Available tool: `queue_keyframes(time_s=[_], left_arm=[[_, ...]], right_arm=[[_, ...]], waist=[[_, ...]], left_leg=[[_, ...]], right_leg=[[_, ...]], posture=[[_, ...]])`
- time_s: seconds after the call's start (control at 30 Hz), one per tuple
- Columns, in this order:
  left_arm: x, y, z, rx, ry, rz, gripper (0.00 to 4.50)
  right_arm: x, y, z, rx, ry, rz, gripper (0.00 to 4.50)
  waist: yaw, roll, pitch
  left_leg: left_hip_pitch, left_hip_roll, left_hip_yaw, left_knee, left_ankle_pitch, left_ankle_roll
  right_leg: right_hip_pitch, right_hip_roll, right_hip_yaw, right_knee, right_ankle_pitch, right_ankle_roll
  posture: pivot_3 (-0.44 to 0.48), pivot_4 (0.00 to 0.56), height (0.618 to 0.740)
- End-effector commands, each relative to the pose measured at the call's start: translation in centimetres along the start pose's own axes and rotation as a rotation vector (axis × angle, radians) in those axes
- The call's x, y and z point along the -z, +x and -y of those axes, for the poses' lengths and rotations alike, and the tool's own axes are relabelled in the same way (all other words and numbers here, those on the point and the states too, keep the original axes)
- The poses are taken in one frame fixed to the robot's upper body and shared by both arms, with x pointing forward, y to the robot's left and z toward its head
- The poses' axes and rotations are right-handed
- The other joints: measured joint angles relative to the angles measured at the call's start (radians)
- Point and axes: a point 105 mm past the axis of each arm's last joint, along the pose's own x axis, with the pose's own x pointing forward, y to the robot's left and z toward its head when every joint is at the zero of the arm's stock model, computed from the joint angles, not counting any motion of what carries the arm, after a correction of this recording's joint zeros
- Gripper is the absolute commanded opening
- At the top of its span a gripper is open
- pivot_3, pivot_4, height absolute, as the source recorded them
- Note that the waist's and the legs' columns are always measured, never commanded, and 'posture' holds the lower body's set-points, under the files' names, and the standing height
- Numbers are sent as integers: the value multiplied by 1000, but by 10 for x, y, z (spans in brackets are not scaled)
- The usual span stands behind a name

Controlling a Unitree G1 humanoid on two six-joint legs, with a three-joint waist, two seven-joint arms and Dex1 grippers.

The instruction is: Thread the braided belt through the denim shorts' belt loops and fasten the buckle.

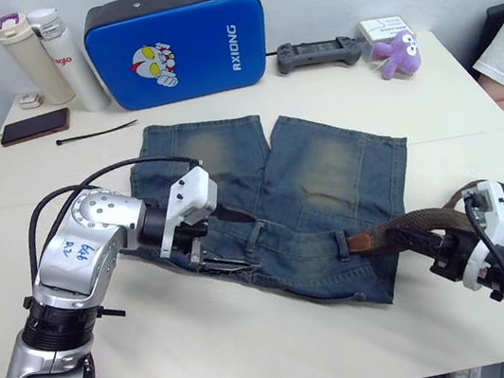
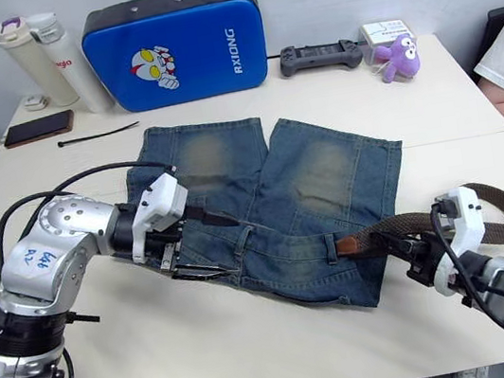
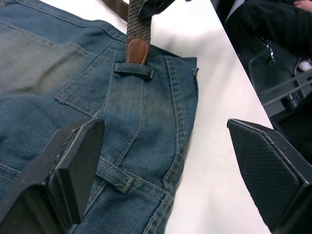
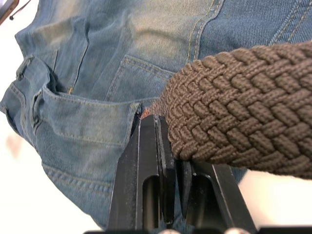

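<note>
— Lying flat across the middle of the white table (image 1: 260, 360), the denim shorts (image 1: 274, 205) have their waistband toward the robot and their legs pointing to twelve o'clock. Where's the braided belt?

— The braided belt (image 2: 430, 223) comes in from three o'clock. Its tan leather tip (image 3: 137, 50) sits right at one of the belt loops (image 3: 133, 69) on the waistband, just touching it; I cannot tell whether it has gone under.

— And the right gripper?

— The right gripper (image 2: 403, 246) is clamped narrow on the woven strap just behind the tip. The rest of the belt curls in a loop at the table's three o'clock edge.

— The left one?

— The left gripper (image 1: 217, 242) hovers over the waistband at about eight o'clock of the shorts, fingers (image 3: 73, 170) spread wide, holding nothing.
</note>
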Motion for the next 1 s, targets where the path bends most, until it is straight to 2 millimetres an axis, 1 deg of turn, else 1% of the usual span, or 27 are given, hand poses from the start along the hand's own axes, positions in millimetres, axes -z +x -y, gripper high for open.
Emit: queue_keyframes(time_s=[0.03,0.13,0.23,0.4,0.53,0.6,0.67,0.7,0.77,0.8,0.93,1.0], left_arm=[[-6,-8,0,-49,29,0,4433],[-3,-11,-2,-76,22,-9,4433],[-2,-11,-2,-87,18,-12,4433],[0,-10,-1,-90,12,-18,4433],[-2,-7,-3,-91,15,-12,4433],[-4,-3,-3,-82,21,-5,4433],[-6,1,-3,-68,29,1,4433],[-7,3,-3,-56,31,7,4433],[-10,8,-4,-34,37,19,4500],[-11,9,-4,-29,40,21,4500],[-13,13,-8,-18,49,26,4500],[-14,16,-8,-8,51,31,4500]], right_arm=[[4,6,-4,-21,13,-10,0],[15,15,-10,-56,63,-27,0],[22,21,-12,-72,98,-32,0],[27,27,-11,-73,114,-40,0],[31,39,-23,-114,125,-42,0],[34,48,-33,-137,129,-38,0],[34,53,-35,-131,127,-26,0],[33,53,-32,-113,122,-20,0],[32,49,-27,-97,136,-2,871],[31,47,-26,-96,145,5,1183],[36,31,-15,-43,160,17,3155],[39,21,-13,-39,206,34,4079]], waist=[[-3,0,0],[-6,0,0],[-10,0,0],[-10,0,0],[-12,0,0],[-11,0,0],[-10,0,0],[-10,0,0],[-7,0,0],[-7,0,0],[-6,0,0],[-4,0,0]], left_leg=[[0,0,0,0,0,0],[0,0,0,0,0,0],[0,0,0,-1,0,0],[1,0,0,-1,0,0],[1,0,0,-1,0,0],[1,0,0,-1,0,0],[1,0,0,-1,0,0],[0,0,0,-1,0,0],[0,0,0,-1,0,0],[0,0,0,-1,0,0],[0,0,0,-1,0,0],[0,0,0,-1,0,0]], right_leg=[[0,0,0,0,0,0],[0,0,0,0,0,0],[0,0,0,0,0,0],[0,0,0,0,0,0],[0,0,0,1,0,0],[-1,0,0,1,0,0],[-1,0,0,1,0,0],[-1,0,0,1,0,0],[-1,0,0,1,0,0],[-1,0,0,1,0,0],[-1,0,0,1,0,0],[-1,0,0,1,0,0]], posture=[[0,150,739],[0,150,739],[0,150,739],[0,150,739],[0,150,739],[0,150,739],[0,150,739],[0,150,739],[0,150,739],[0,150,739],[0,150,739],[0,150,739]])
